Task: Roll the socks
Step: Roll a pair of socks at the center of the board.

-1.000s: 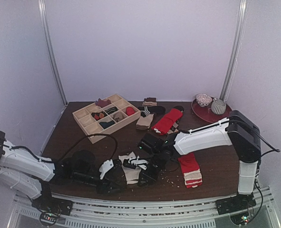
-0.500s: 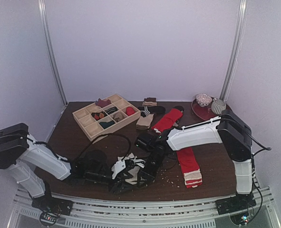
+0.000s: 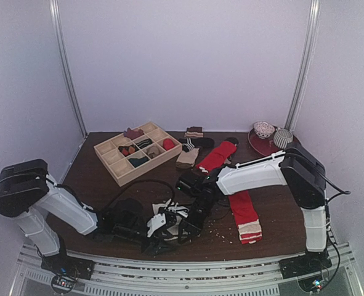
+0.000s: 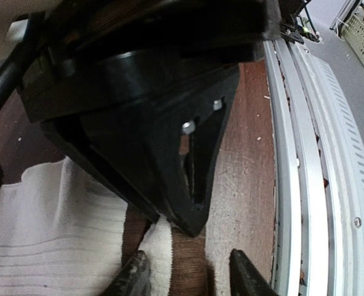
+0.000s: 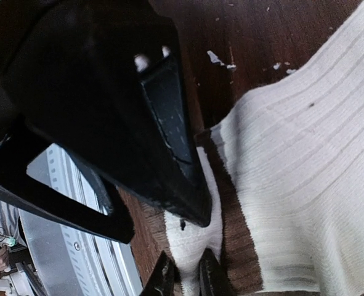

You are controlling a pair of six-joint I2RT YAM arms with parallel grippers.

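My left claw is spread wide. Its two black fingers straddle the brown band of the cream ribbed sock with a brown band, and I see no clear contact on either side. My right claw is nearly pressed together, pinching a narrow fold of that sock's cream fabric just beside the brown band.

The two claws meet nose to nose low over the dark wooden surface, close to its near edge and the silver metal rail. Each blocks much of the other's wrist view. From above they hide most of the cream sock, so I cannot tell its long axis there.

The red fabric sock with a white-striped end lies flat to the right of the claws, apart from them. Its long axis runs from far to near, with the striped end toward the near edge.

Farther back lie a plain red sock, a pale wooden compartmented tray and a red plate.
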